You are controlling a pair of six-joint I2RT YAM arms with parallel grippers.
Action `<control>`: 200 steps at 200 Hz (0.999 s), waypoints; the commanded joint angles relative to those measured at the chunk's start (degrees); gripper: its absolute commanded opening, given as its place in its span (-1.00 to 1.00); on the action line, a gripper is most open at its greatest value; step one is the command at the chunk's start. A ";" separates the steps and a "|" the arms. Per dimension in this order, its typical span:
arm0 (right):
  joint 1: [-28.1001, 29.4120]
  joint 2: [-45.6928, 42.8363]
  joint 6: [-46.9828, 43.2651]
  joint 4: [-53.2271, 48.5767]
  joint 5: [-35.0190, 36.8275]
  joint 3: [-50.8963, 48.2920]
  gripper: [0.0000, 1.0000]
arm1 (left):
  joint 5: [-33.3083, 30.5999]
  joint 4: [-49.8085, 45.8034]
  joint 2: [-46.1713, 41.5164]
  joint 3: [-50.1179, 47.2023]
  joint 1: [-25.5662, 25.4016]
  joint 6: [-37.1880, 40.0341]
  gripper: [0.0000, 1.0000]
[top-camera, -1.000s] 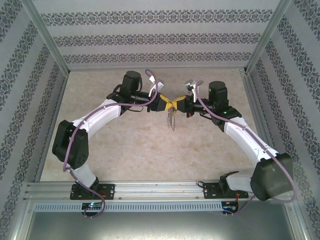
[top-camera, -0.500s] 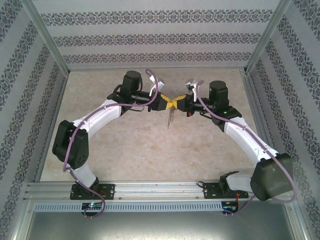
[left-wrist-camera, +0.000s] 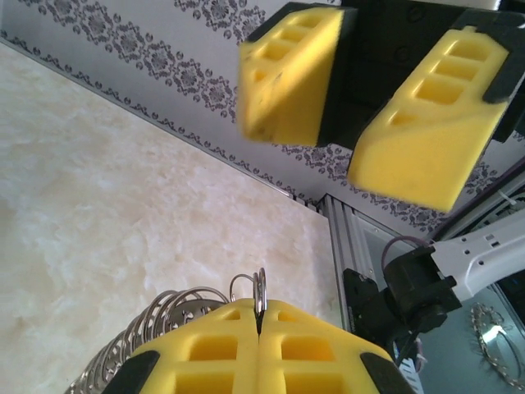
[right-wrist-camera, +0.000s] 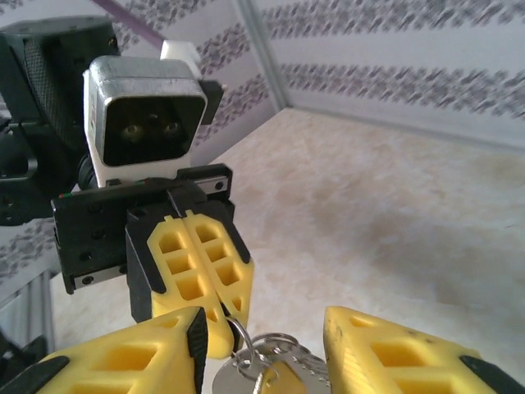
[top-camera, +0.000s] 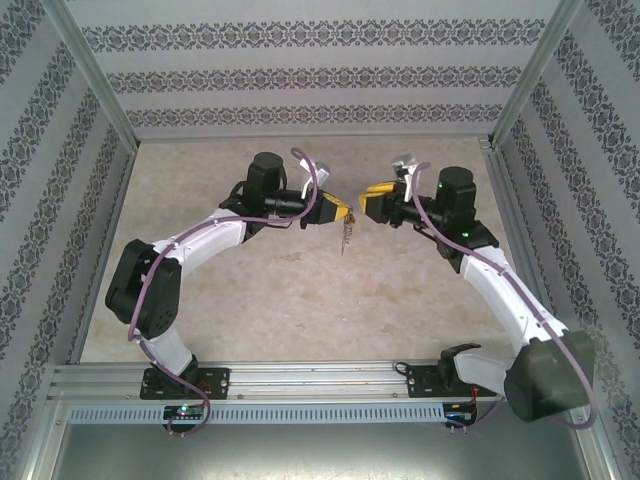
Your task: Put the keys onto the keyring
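My left gripper is shut on the keyring, pinching one thin silvery ring edge-on between its yellow fingertips. The chain of little rings dangles below it, and it bunches at the left in the left wrist view. In the right wrist view the key, with a yellow-orange head, hangs among the rings and a silvery disc just under the left fingers. My right gripper stands open a short way to the right, with nothing between its fingers.
The pale marbled table top spreads beneath both arms. Patterned walls and aluminium frame posts enclose it on three sides. A metal rail runs along the near edge by the arm bases.
The right gripper has opened and drawn back to the right, away from the left gripper. The left gripper has closed fully on the ring, and the chain still hangs from it.
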 commanded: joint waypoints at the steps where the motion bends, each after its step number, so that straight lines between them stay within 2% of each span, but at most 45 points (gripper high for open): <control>1: -0.35 -3.30 2.93 3.97 6.37 -4.01 -0.13 | -0.68 7.64 -1.82 -0.69 -0.58 -2.30 -1.00; 29: -0.41 -6.24 5.06 8.58 11.70 -10.55 -0.08 | -1.28 11.68 -2.19 -1.78 -0.61 -4.72 -1.00; 52: -0.30 -8.75 7.25 16.26 16.38 -17.51 -0.03 | -1.36 15.53 -2.06 -2.36 -0.58 -7.62 -1.00; 73: -0.05 -9.18 8.31 20.54 14.82 -20.62 0.00 | -0.98 19.74 -1.80 -3.13 -0.58 -10.77 -1.00; 134: 4.43 -4.91 5.84 21.71 10.95 -17.70 0.02 | 0.12 23.95 -1.08 -3.58 -0.62 -14.75 -1.00; 200: 7.90 -0.36 4.29 21.80 11.58 -13.07 0.01 | 0.95 24.15 -1.27 -3.67 -0.58 -15.64 -1.00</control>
